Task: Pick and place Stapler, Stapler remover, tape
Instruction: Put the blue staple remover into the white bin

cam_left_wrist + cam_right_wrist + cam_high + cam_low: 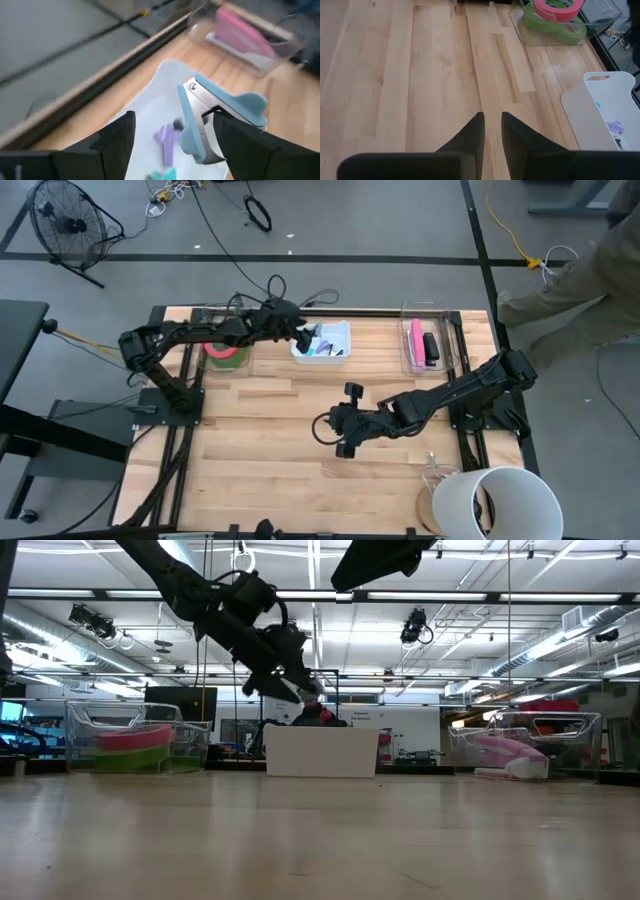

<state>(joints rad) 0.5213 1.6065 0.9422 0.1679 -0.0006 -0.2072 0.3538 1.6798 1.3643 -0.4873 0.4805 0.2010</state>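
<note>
My left gripper [303,335] is open above the white bin [340,330] at the table's far middle. A light-blue staple remover [210,125] sits between its fingers, close to one of them, over the bin [150,100], which holds small purple and teal items. Pink and green tape rolls [225,352] lie stacked in a clear box at the far left and also show in the right wrist view [555,15]. A pink stapler [417,340] lies in a clear box at the far right. My right gripper [492,120] is shut and empty above the bare table's middle [330,428]. My left gripper's one finger [240,140] stands right against the staple remover's blue handle [250,107]; whether it touches it, I cannot tell. The other finger [117,137] stands well apart from the remover. The fingers slant down over the bin.
A black item [431,348] lies beside the pink stapler in its box. A large white bucket [495,505] stands at the near right corner. A person [580,280] stands beyond the table's far right. Bare wood lies at the table's middle and near left.
</note>
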